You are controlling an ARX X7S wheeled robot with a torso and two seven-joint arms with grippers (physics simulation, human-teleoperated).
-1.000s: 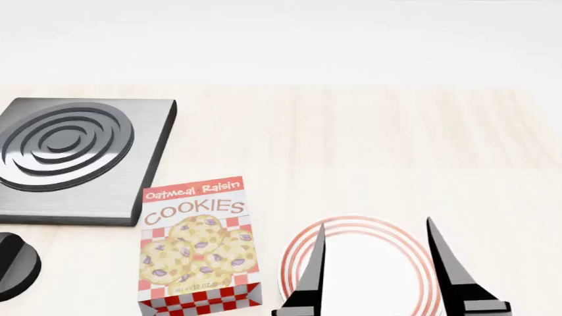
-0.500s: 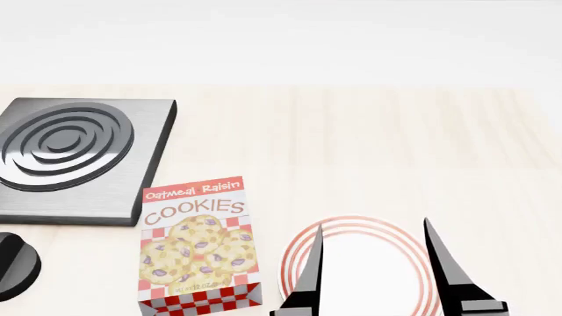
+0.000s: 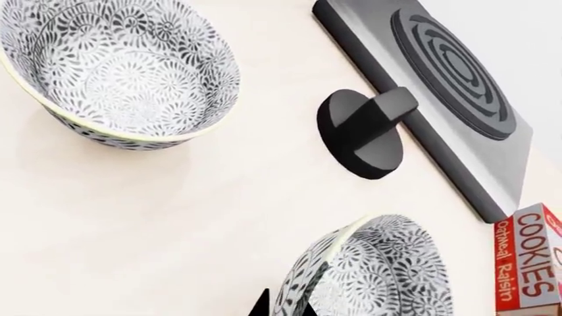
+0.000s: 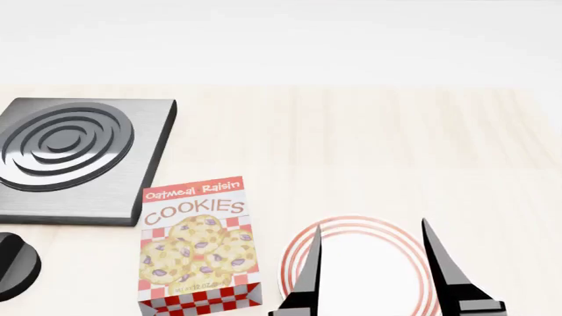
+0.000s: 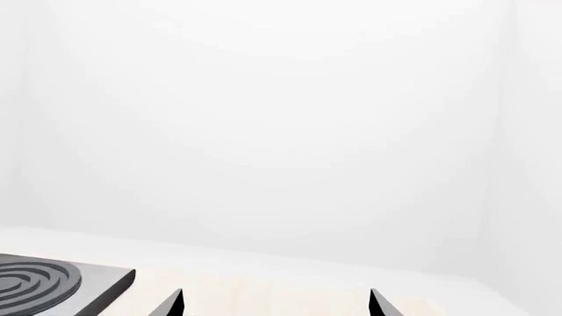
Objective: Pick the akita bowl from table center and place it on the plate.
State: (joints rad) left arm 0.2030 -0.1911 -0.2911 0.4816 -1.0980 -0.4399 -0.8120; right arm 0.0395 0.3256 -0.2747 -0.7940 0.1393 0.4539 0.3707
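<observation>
So from the head cam, going left to right: stove burner (image 4: 66, 155) sits at the far left with its black knob (image 4: 16, 265) poking in at the edge, then the cookie box (image 4: 199, 247) lying flat, then the plate (image 4: 369, 266) with the red rings, and it's bare, nothing on it. My right gripper (image 4: 373, 263) is hovering over the plate with its fingers spread wide and nothing between them. So as far as I can judge, basically none of the task is done yet. The bowls only show up on the left wrist cam: one patterned bowl (image 3: 114, 66) sitting off by itself, and a second patterned bowl (image 3: 373, 270) closer to the knob and the cookie box. I honestly can't say which one counts as the table center one. Only a black sliver of the left gripper (image 3: 281, 308) shows next to that second bowl, so I can't tell if it's spread or pinched. Still left: grab the bowl, carry it over, set it on the plate.
</observation>
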